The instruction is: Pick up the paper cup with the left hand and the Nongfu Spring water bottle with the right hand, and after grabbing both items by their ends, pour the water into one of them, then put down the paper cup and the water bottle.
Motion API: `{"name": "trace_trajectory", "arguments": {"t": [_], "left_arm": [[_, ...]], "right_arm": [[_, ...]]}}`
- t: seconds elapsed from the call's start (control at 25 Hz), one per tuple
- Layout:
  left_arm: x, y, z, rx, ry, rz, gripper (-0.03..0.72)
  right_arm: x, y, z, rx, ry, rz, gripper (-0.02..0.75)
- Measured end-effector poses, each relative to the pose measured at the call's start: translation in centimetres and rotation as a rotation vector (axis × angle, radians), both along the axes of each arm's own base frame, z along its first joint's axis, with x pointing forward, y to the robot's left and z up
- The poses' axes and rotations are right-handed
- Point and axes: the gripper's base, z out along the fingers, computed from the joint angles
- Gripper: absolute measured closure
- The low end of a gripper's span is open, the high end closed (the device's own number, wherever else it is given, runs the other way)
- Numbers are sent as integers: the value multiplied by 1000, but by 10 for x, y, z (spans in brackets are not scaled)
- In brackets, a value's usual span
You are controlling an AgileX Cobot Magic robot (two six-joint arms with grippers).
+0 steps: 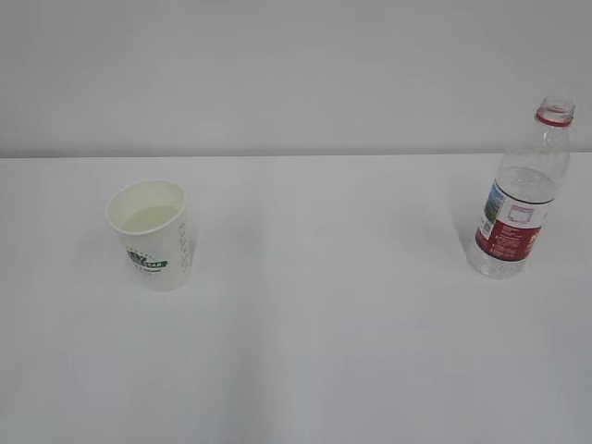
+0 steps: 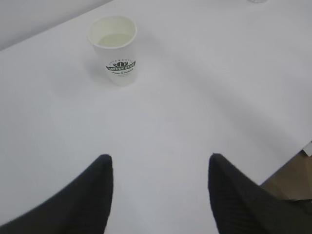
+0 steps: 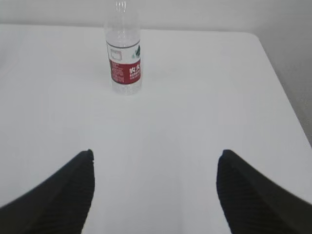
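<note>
- Two objects stand upright on the white tabletop: the paper cup near the left edge and the water bottle toward the far right, well apart from each other
- Water already sits in the cup, pale against its white inside; the bottle has no cap and looks nearly empty, so pouring appears done and both items set down
- Left gripper: jaws spread, nothing between them, cup well ahead of the tips and apart from them
- Right gripper: jaws spread wider, nothing held, bottle well ahead and clear of them
- Neither arm shows in the exterior view
- Risk, spill: the cup is light, open and holds liquid; a sideways brush from a jaw on any renewed approach would likely tip it or slop water onto the tabletop
- Risk, topple: the bottle is tall, narrow and nearly empty, so a nudge high on its body would probably knock it over
- Risk, crushing: a firm squeeze on the thin cup wall could buckle it and push water over the rim
- Hard to tell: the bottle's remaining water level is unclear through the clear plastic
- Cut off: the bottle's mouth leaves the top of the right wrist view; only the jaw tips of each gripper are visible
</note>
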Motion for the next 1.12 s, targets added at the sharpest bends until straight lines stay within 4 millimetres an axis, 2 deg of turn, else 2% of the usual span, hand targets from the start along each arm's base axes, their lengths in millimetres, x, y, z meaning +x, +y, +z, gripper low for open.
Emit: {"name": "trace_trajectory", "arguments": {"t": [0.36, 0.68, 0.92, 1.12], "left_arm": [[0, 1, -7, -12, 34, 33, 235], [2, 6, -8, 8, 30, 90, 235], [11, 2, -27, -10, 76, 125, 235], [11, 1, -29, -20, 83, 129, 235]], "right_arm": [[20, 2, -27, -5, 64, 9, 150], [26, 3, -33, -6, 46, 15, 150], [27, 3, -33, -6, 42, 15, 150], [27, 3, -33, -6, 42, 15, 150]]}}
